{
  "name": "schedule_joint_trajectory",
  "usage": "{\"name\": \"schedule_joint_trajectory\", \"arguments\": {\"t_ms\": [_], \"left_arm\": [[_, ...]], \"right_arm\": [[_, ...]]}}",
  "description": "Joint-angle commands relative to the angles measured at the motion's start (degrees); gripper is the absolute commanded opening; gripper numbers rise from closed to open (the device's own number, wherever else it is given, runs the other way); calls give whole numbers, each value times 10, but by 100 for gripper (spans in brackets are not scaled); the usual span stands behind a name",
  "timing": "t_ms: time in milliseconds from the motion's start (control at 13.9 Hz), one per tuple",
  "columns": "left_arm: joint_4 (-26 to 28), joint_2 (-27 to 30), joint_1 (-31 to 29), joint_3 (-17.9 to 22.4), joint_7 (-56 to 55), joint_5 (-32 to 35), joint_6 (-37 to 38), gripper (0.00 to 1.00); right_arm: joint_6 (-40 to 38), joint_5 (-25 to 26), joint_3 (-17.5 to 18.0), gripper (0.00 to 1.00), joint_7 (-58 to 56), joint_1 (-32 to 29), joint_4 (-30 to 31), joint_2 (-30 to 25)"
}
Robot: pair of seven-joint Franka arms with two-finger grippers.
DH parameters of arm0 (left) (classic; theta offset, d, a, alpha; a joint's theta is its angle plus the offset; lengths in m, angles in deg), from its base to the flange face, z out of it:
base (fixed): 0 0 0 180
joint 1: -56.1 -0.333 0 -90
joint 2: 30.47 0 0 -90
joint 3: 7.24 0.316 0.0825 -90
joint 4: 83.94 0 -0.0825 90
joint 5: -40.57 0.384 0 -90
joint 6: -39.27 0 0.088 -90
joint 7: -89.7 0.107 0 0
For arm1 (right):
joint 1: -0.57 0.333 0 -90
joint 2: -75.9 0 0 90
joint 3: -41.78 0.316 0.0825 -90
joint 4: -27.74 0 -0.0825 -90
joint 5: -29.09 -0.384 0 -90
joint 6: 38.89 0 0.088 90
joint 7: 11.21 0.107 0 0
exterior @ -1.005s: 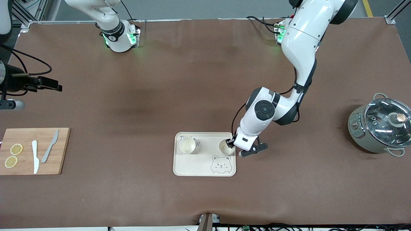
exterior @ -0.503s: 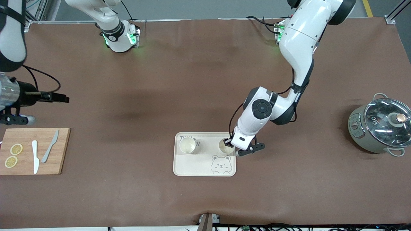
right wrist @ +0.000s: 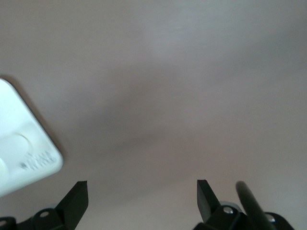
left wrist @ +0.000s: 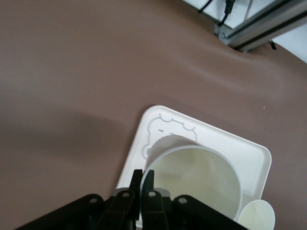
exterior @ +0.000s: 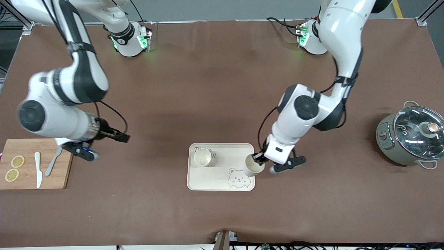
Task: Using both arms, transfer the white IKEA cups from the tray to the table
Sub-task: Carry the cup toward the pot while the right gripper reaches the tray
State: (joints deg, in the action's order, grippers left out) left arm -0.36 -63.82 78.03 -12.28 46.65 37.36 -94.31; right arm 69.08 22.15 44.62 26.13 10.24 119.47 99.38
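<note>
Front view shows neither cup set down on the counter [exterior: 222, 86] yet, so the task is at its first carry. The left hand [exterior: 258, 159] is pinched tight on the rim of one white cup [exterior: 253, 166], one finger inside the wall and one outside, and the cup hangs tilted over the tray [exterior: 215, 180] at the edge toward the left arm's end, seemingly lifted off it. In the left wrist view the cup [left wrist: 196, 179] fills the space just under the fingers [left wrist: 147, 184], with the tray's bear drawing showing past its rim. The second cup [exterior: 202, 157] stands upright on the tray, well apart from both hands. The right hand [exterior: 119, 137] is spread wide and holds nothing, hovering over bare counter between the cutting board [exterior: 66, 163] and the tray. Judging from this, what remains is to place the held cup on the counter, then have the right hand fetch the other.
</note>
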Motion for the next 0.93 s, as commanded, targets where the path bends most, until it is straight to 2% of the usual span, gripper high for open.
{"name": "schedule_joint_trajectory", "arguments": {"t_ms": [0, 215, 287, 431, 574, 718, 862], "left_arm": [[16, 55, -40, -3, 71, 15, 76, 0], [31, 86, -84, -4, 144, 8, 150, 0], [45, 94, -97, -4, 159, 8, 168, 0], [80, 104, -129, -3, 193, 9, 173, 0], [109, 106, -158, -3, 228, 14, 173, 0], [141, 106, -181, -3, 249, 15, 165, 0], [175, 105, -193, -2, 259, 15, 138, 0]], "right_arm": [[77, -3, 54, 100, 96, -6, -11, 51], [111, 17, 96, 100, 138, 1, -65, 112], [113, 36, 114, 100, 164, 1, -87, 132], [115, 108, 148, 100, 252, 5, -115, 163], [114, 143, 181, 100, 302, 5, -143, 193], [123, 174, 190, 100, 323, 11, -144, 208], [164, 178, 193, 100, 352, 24, -145, 226]]}}
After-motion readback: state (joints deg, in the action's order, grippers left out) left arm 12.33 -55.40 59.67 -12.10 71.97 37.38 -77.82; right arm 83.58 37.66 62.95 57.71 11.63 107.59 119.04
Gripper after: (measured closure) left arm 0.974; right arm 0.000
